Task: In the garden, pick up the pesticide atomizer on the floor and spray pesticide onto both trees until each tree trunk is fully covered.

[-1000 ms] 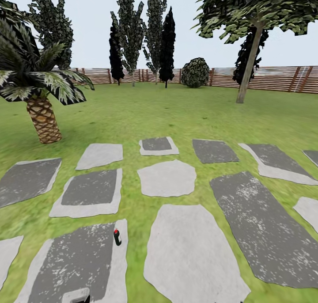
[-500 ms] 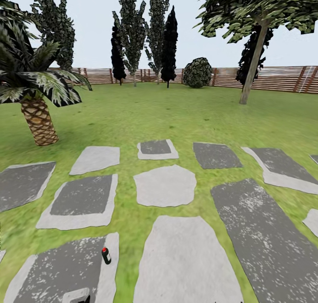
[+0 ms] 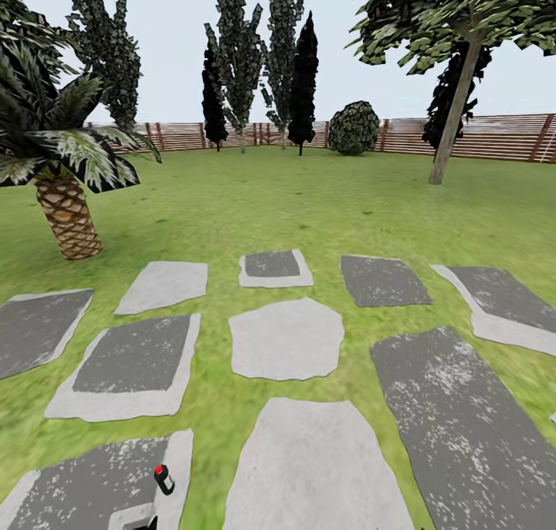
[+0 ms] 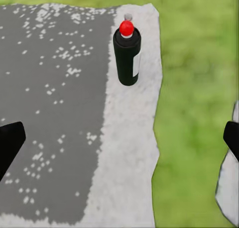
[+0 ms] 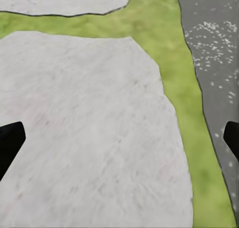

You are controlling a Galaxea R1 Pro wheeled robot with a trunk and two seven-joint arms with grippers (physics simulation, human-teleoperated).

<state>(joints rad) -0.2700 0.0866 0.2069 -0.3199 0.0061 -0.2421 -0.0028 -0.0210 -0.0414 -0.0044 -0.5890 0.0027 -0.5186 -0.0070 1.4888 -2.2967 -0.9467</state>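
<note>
**Pesticide atomizer upright on a stepping stone, ahead of my left jaws**

The pesticide atomizer (image 3: pixel 163 479), a small dark green spray bottle with a pale label and red nozzle tip (image 4: pixel 127 57), stands upright on the pale grey border of a dark-centred flat stepping stone (image 3: pixel 93 480), close to the stone's edge where the green grass floor (image 3: pixel 309 205) begins. In my left wrist view it lies ahead of my left jaws (image 4: pixel 119 138), apart from both fingertips (image 4: pixel 10 140); the jaws stand wide and hold nothing. My right jaws (image 5: pixel 119 140) are likewise spread wide and empty, above a broad pale grey stepping stone (image 5: pixel 89 133) with a strip of grass beside it. Farther off across the lawn stands a tall tree with a straight grey-brown trunk (image 3: pixel 455 117), leaning slightly, before the brown slatted wooden fence (image 3: pixel 494 136). A short palm with a scaly brown trunk (image 3: pixel 68 217) stands to my left.
</note>
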